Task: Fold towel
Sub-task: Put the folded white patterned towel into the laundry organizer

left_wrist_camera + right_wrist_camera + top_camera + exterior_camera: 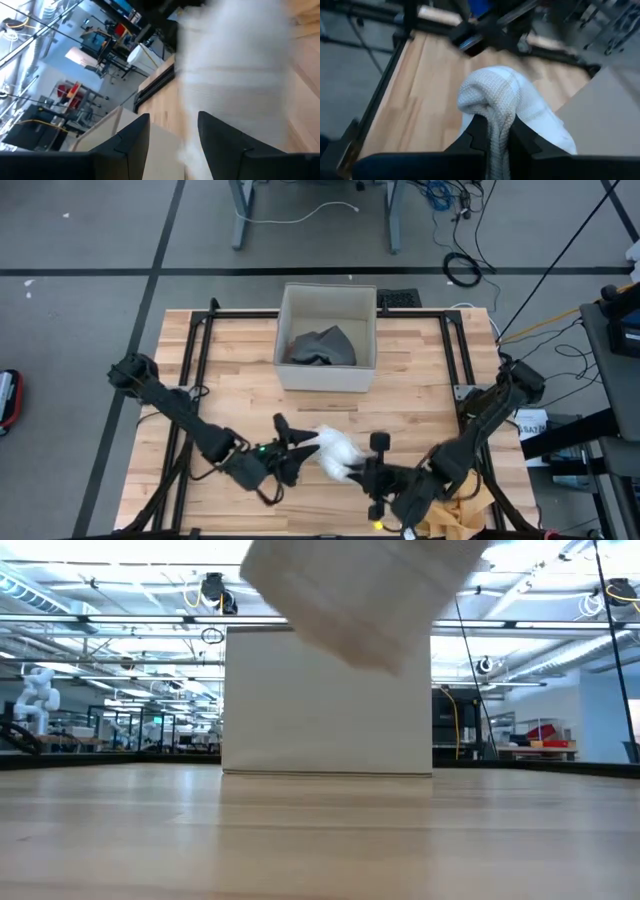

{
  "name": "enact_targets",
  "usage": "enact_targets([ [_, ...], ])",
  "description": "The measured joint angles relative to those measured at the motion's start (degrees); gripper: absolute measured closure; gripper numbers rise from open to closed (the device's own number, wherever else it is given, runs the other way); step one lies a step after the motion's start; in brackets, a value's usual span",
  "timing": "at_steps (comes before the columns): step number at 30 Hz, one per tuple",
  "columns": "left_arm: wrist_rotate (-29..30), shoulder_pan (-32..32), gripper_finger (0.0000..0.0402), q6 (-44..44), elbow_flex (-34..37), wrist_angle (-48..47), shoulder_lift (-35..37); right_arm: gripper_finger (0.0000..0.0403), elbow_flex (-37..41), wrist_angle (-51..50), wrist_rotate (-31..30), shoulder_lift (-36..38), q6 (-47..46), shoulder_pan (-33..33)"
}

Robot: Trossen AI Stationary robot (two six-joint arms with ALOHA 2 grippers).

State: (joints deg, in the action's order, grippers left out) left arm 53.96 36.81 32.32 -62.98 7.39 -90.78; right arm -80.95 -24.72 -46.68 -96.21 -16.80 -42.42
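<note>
The white waffle-weave towel [335,450] is bunched up and held above the near middle of the wooden table. In the low view the towel [360,595] hangs clear of the tabletop. My right gripper [362,470] comes in from the near right and is shut on the towel. My left gripper [292,438] reaches in from the left. It stands open close beside the towel's left end. In the left wrist view the gap of the left gripper [172,137] holds nothing, and the blurred towel [235,70] lies past one finger. My right gripper pinches a gathered, ropy bunch of the towel [496,117] between its two fingers, several layers together. The fingers slant down from the table's near right. The towel bulges out beyond the fingertips, lifted clear of the table. My left gripper: I cannot tell whether a finger [220,145] touches the towel.
A white open box [327,288] stands at the far middle of the table with a grey cloth [322,347] inside. In the low view the wall of the box [325,710] rises behind the towel. Black frame rails [195,360] run along both table sides. Something yellowish [460,515] lies at the near right corner.
</note>
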Motion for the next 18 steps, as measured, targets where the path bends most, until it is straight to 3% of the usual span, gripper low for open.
enact_targets([
  [10,6.3,8.1,0.0227,-5.6,0.0,-5.7,0.4,0.0377,0.0,8.0,1.4,9.5,15.2,9.8],
  [18,10.0,12.7,0.0227,-14.1,0.0,-11.6,0.4,0.0377,-0.1,10.9,9.8,14.6,20.6,21.3],
])
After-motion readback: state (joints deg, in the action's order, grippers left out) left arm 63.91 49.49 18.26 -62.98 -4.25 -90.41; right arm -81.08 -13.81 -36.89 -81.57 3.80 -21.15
